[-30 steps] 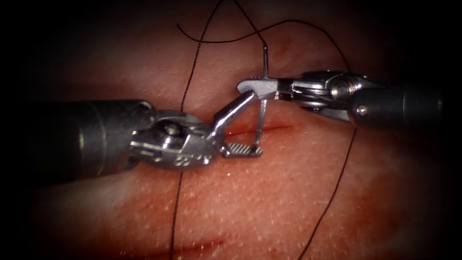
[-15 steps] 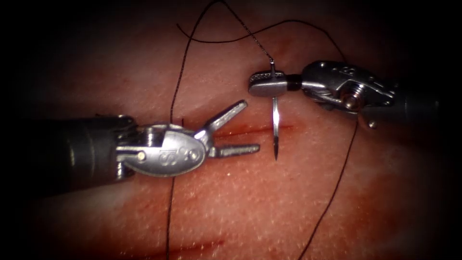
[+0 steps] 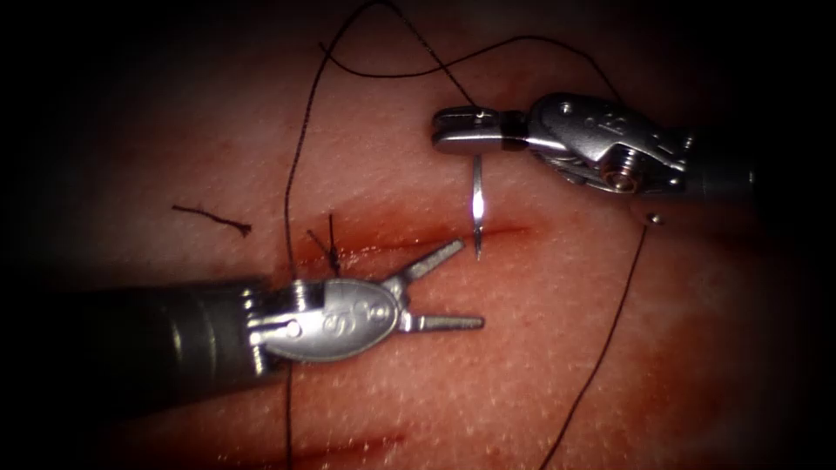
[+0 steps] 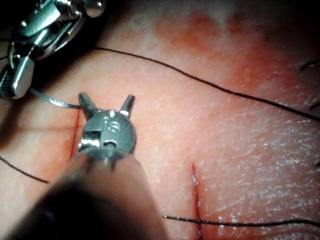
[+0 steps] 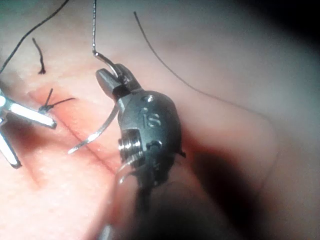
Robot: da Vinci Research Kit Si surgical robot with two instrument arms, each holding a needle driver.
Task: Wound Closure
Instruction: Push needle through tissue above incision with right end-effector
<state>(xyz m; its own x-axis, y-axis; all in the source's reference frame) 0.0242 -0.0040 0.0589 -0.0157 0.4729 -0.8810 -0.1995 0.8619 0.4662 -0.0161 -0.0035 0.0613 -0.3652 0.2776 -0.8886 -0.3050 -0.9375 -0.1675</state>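
The right tool [image 3: 457,129] comes in from the right on the far side of the cut [image 3: 453,237], its jaws clamped on the curved needle [image 3: 477,204] close to the thread end of the curve. Held that way, most of the curve hangs free below the jaws with the point aimed down at the cut. The tip sits just at the cut's near lip; whether it touches the tissue [image 3: 522,348] cannot be told, and it is not buried.

The left tool [image 3: 453,287] lies on the near side, jaws spread wide and holding nothing. One jaw reaches toward the needle tip and the other points right over the near lip, so they flank the spot under the point.

The thread [image 3: 610,322] runs from the needle's tail in loose loops across the far tissue. A knotted stitch [image 3: 329,248] with short tails sits left of the open jaws, and a cut end of thread [image 3: 213,218] lies farther left.
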